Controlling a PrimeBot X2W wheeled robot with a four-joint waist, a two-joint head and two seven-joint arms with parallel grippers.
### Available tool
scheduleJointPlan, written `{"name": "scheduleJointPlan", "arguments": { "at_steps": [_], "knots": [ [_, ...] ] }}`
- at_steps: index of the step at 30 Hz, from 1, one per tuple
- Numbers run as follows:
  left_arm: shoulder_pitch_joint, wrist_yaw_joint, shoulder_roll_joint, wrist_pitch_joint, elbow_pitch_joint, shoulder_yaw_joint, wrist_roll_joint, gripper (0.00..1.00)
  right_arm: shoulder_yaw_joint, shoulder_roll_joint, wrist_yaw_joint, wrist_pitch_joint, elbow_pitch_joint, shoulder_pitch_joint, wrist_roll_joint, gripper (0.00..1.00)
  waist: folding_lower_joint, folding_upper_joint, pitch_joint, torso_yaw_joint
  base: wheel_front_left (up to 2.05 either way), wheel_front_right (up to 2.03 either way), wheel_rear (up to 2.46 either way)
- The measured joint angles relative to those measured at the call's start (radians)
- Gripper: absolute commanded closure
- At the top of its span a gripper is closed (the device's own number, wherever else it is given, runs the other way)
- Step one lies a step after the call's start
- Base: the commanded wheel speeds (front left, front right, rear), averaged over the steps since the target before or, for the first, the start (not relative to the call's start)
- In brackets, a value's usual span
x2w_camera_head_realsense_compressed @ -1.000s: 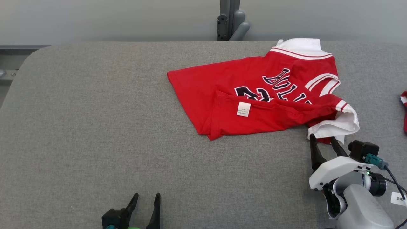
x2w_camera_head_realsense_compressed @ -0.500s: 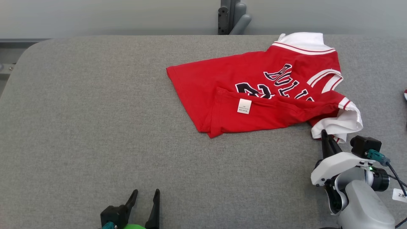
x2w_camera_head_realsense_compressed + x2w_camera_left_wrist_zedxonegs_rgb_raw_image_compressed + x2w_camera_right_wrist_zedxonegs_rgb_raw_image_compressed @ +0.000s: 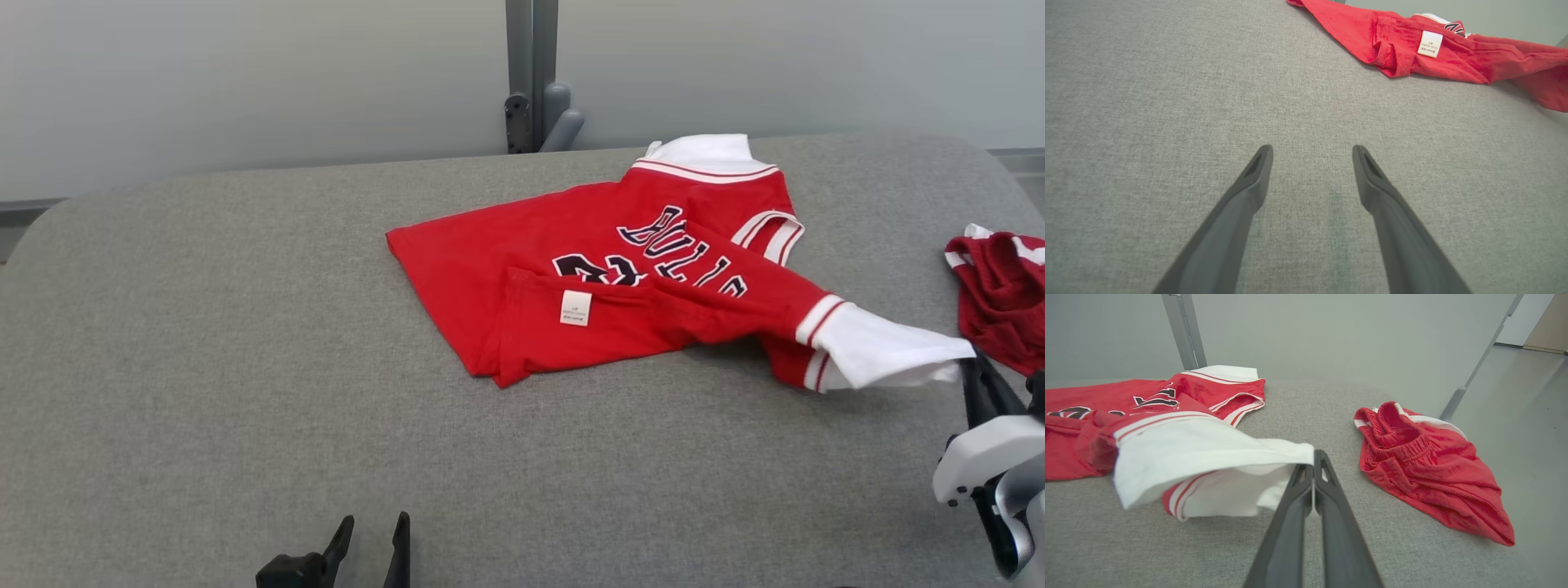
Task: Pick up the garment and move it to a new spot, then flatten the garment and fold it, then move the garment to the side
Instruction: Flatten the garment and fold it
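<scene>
- Jaws of the right gripper [image 3: 1312, 457] clench the white sleeve [image 3: 1208, 457] of the red cloth jersey [image 3: 571, 261], lower right, to carry it.
- Left gripper [image 3: 1310, 151] jaws released, waiting, lower left.

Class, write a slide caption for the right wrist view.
Right hand shut on the jersey's white sleeve, red shorts lying alongside.

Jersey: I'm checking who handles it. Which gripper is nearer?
Right. The right gripper is shut on the sleeve of the jersey; the left gripper is open over the table, apart from the jersey.
</scene>
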Motion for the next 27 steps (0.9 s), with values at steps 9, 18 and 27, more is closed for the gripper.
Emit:
{"name": "scheduleJointPlan", "arguments": {
  "at_steps": [9, 18, 27],
  "knots": [
    [0.016, 0.005, 0.0, 0.0, 0.008, -0.009, -0.014, 0.0, 0.077, -0.097, 0.0, 0.015, -0.119, -0.107, -0.119, 1.0, 0.0, 0.0, -0.049, -0.043, 0.0, 0.0, 0.0],
    [0.043, 0.003, 0.0, 0.0, 0.036, 0.0, -0.018, 0.0, 0.232, -0.051, 0.0, 0.05, -0.107, 0.018, -0.112, 0.94, 0.0, 0.0, -0.076, -0.032, 0.0, 0.0, 0.0],
    [0.05, -0.001, 0.0, 0.0, 0.045, 0.013, -0.013, 0.0, 0.231, 0.008, 0.0, 0.049, 0.047, 0.151, -0.029, 0.0, 0.0, 0.0, -0.103, -0.036, 0.0, 0.0, 0.0]
  ]
}}
